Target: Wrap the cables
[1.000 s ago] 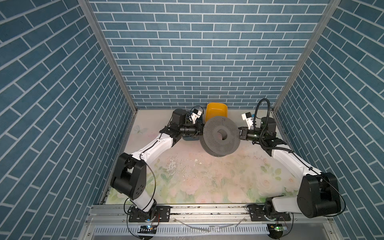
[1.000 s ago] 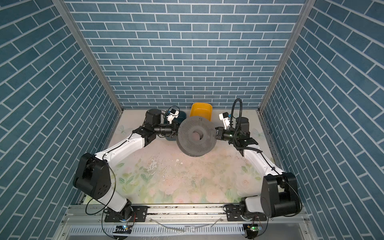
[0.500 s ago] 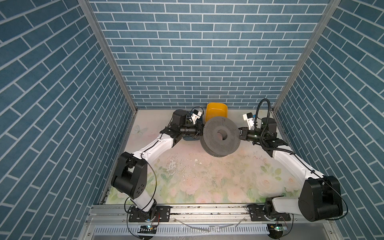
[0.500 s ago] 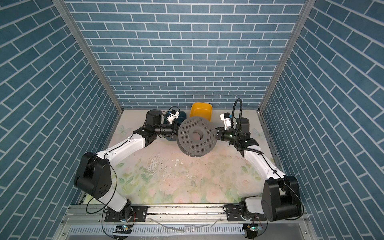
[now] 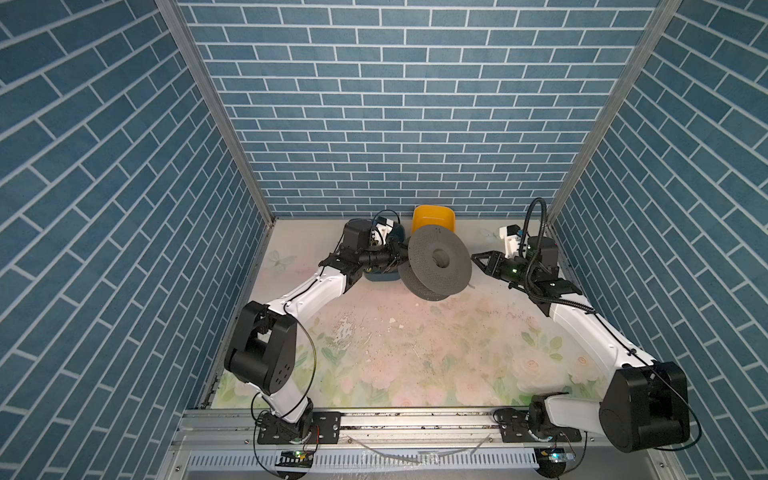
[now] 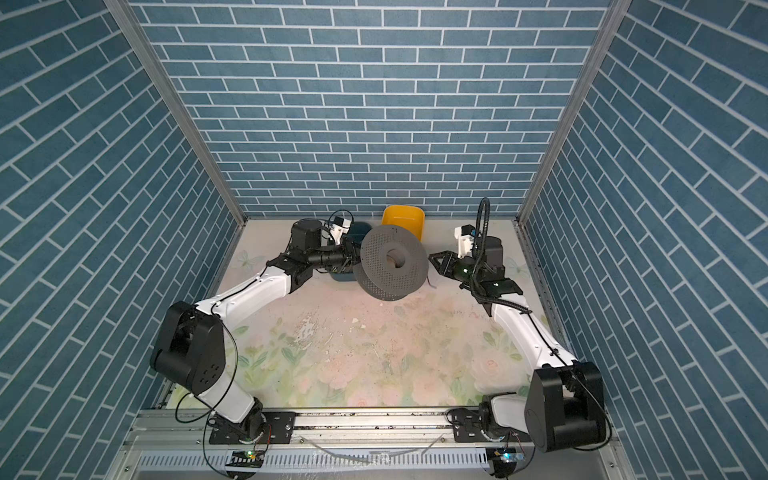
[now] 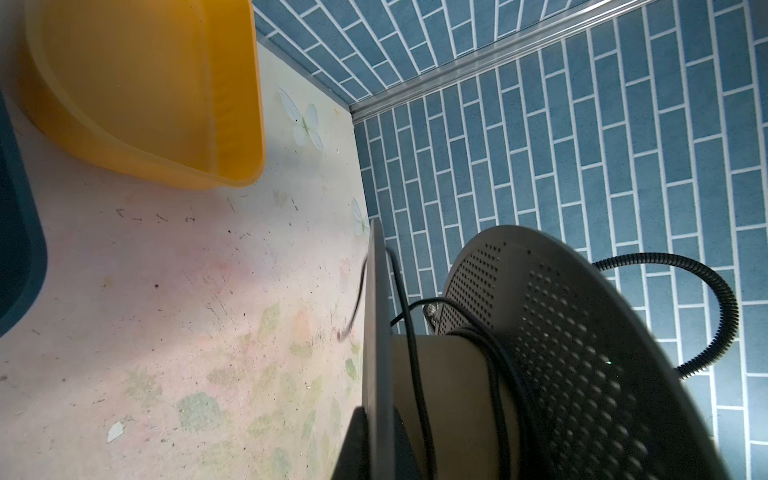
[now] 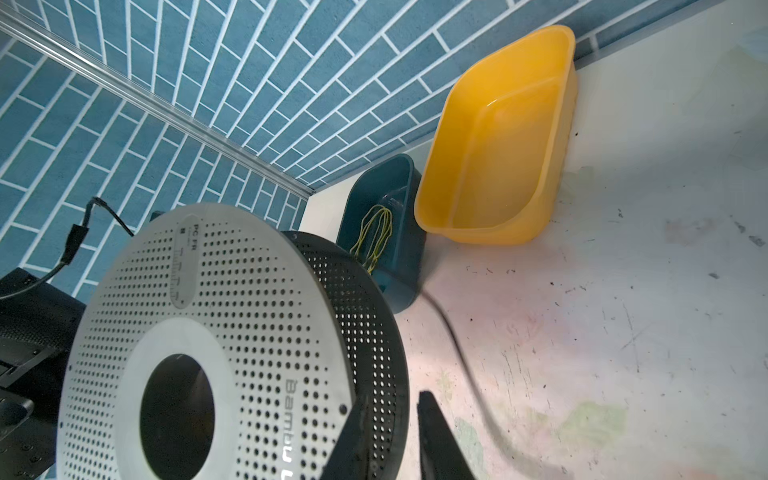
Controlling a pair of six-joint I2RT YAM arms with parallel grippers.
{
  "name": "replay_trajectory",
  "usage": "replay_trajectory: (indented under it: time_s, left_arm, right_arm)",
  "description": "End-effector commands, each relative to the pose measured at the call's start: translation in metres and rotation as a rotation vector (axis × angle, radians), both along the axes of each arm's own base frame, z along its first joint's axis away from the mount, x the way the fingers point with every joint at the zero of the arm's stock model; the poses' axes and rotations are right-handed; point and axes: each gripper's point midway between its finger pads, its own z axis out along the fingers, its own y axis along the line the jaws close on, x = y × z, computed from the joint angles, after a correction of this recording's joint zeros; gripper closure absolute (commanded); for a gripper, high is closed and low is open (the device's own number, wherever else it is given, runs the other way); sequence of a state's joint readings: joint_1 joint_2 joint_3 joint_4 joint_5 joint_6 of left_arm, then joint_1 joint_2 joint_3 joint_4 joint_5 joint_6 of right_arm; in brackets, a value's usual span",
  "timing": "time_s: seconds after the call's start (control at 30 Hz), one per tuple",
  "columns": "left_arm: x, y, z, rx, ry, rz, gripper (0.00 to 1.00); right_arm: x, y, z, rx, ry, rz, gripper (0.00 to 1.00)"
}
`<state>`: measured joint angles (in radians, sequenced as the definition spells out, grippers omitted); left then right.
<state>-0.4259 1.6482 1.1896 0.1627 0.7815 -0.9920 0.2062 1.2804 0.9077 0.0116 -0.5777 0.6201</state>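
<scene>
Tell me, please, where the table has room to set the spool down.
Free: the floral tabletop from the front rail to the perforated grey spool. Crowded: around it, with the yellow plastic tub, dark teal bin and thin black cable.

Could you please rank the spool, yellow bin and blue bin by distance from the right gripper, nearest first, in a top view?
1. Spool, just off the right gripper.
2. Yellow bin, against the back wall.
3. Blue bin, beyond the spool.
</scene>
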Motion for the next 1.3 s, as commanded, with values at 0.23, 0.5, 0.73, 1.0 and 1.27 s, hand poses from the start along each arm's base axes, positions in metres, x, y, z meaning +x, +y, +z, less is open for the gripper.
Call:
replay_trajectory:
  time_s: [0.23, 0.5, 0.73, 1.0, 1.27]
  left_arm:
    - [0.004, 0.003, 0.024, -0.056, -0.061, -0.011, 1.0]
    - [0.001, 0.004, 0.023, -0.075, -0.055, -0.034, 1.0]
    - [0.0, 0.002, 0.021, -0.088, -0.043, -0.047, 1.0]
    - [-0.002, 0.001, 0.006, -0.094, -0.019, -0.042, 1.0]
    - [-0.007, -0.012, -0.004, -0.12, 0.006, -0.064, 1.0]
  right_arm:
    - [-0.006, -0.008, -0.003, -0.066, -0.026, -0.019, 0.73]
    - [-0.017, -0.018, -0.018, -0.103, 0.009, -0.036, 0.6]
    - [-0.032, -0.021, -0.02, 0.004, 0.049, -0.014, 0.55]
    - [-0.045, -0.019, 0.004, 0.231, 0.049, 0.053, 0.52]
    - [-0.038, -0.008, 0.013, 0.378, 0.071, 0.119, 0.48]
